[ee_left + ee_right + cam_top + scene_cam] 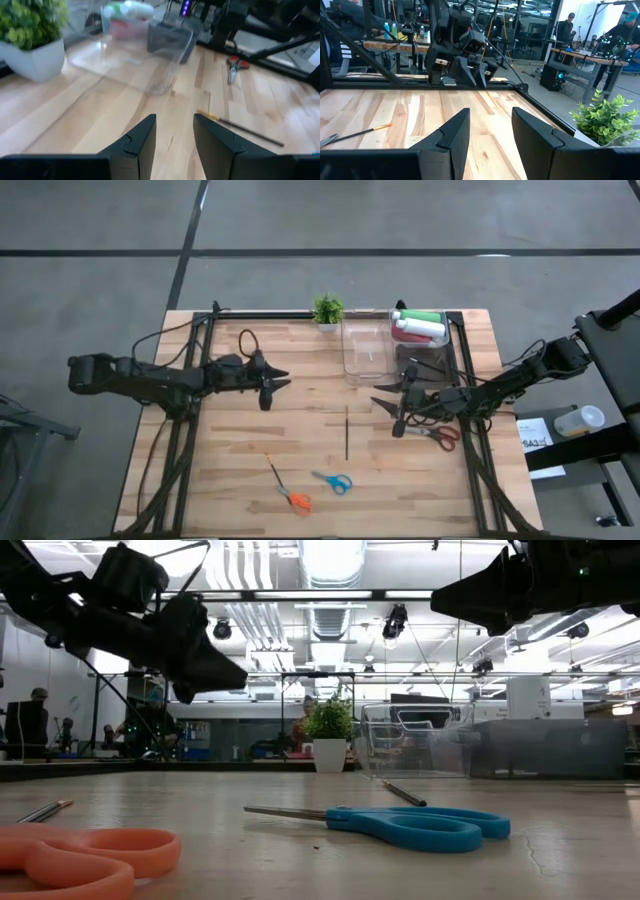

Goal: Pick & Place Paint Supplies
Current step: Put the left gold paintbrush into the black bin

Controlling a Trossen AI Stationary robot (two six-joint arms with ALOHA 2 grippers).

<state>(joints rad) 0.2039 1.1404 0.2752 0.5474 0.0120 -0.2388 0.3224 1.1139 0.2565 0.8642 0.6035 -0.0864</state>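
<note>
Squeeze bottles, green, white and pink-red, lie in a clear bin at the far right. A thin dark brush lies flat on the table's middle; it also shows in the left wrist view. A second brush with an orange tip lies nearer the front. My left gripper hangs open above the table's left middle, with nothing between its fingers. My right gripper hangs open right of the middle, facing the left one, also with nothing in it.
Another clear bin stands beside a dark bin, and a small potted plant at the far edge. Orange scissors and blue scissors lie near the front; red-handled scissors lie under the right arm.
</note>
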